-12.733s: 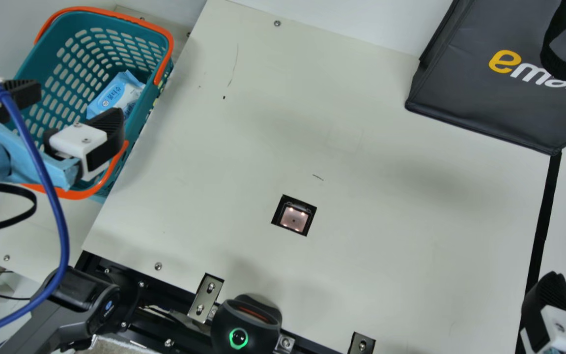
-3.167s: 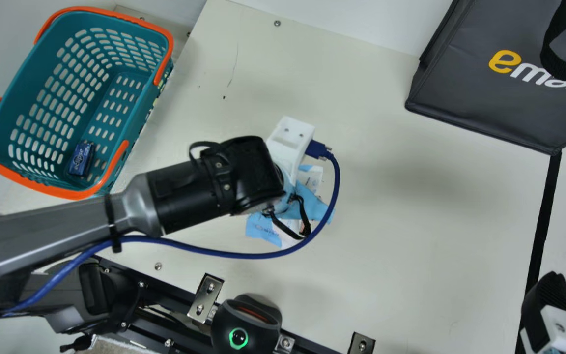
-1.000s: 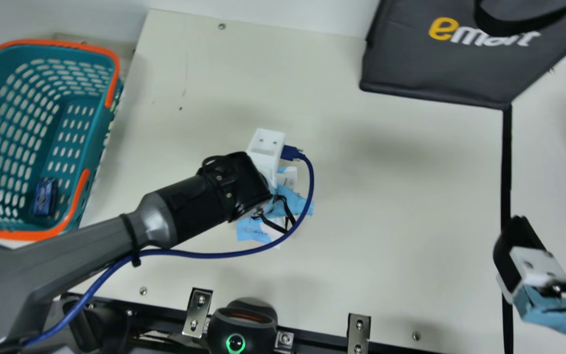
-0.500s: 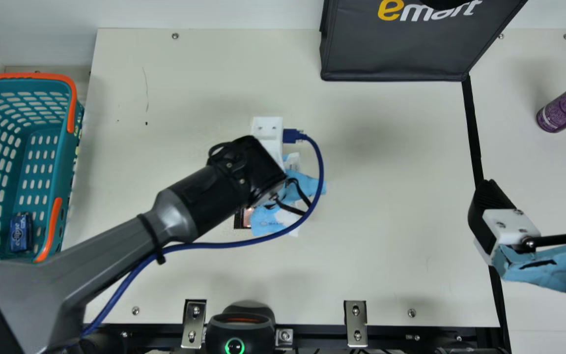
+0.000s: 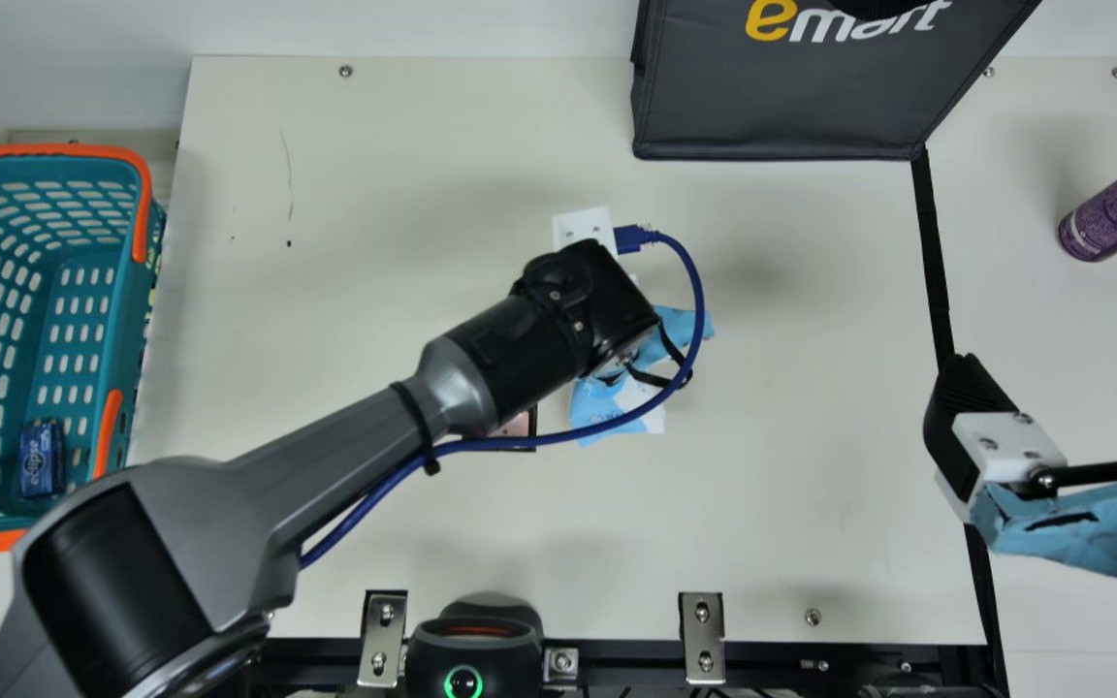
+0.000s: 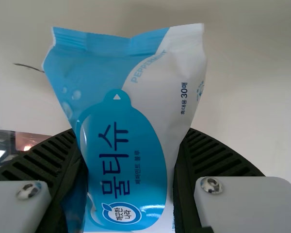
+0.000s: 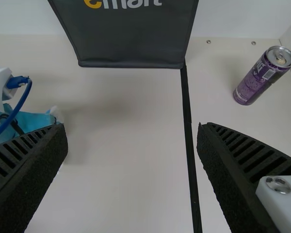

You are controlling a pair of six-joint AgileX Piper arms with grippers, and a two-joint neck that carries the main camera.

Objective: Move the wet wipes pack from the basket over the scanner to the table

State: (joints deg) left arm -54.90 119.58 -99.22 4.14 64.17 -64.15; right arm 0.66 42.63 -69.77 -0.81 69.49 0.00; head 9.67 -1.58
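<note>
In the main view my left gripper [image 5: 680, 325] is over the middle of the table, mostly hidden by its own wrist, and the light blue and white wipes pack [image 5: 600, 405] shows below it, just right of the scanner window [image 5: 520, 427]. The left wrist view has the wipes pack [image 6: 126, 131] squeezed between the two ribbed fingers of my left gripper [image 6: 128, 179]. At the right, my right gripper [image 5: 1068, 388] stands open with nothing between its fingers; the right wrist view also has my right gripper [image 7: 132, 145] wide apart over the table.
The teal basket [image 5: 137, 339] at the left holds a small blue pack [image 5: 42, 459]. A dark bag [image 5: 781, 107] stands at the back, a purple can [image 5: 1116, 208] at the far right. The black scanner body [image 5: 471, 645] sits at the front edge.
Over the last half second my left arm has moved right with the wipes pack, off the scanner window. Earlier the camera turned; 12.7 seconds ago the pack lay in the basket.
</note>
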